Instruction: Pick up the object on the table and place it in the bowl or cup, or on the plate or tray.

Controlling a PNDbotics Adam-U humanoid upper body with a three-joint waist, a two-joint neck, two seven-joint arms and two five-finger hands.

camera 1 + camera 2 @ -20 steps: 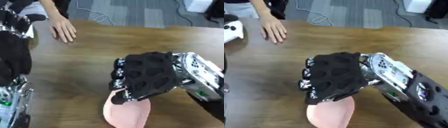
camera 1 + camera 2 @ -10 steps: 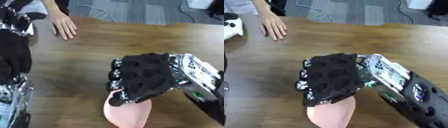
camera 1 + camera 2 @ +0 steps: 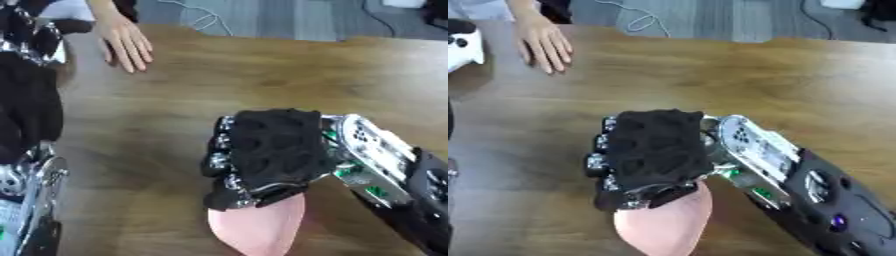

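The right hand (image 3: pixel 271 150) lies knuckles-up, fingers curled above the upper end of a pink oval object (image 3: pixel 258 230) on the wooden worktop (image 3: pixel 262 70) at six o'clock. The object's long axis runs roughly twelve to six, its narrower tip pointing toward six. At nine o'clock the left hand (image 3: pixel 26 107) shows only partly, and I cannot tell its fingers' state.

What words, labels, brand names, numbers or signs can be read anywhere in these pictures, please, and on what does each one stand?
None can be read.
The right hand, its silver wrist plate and the green circuit board beneath it show no legible marking.
The pink object under the hand is plain.
The wooden table bears no label or sign.
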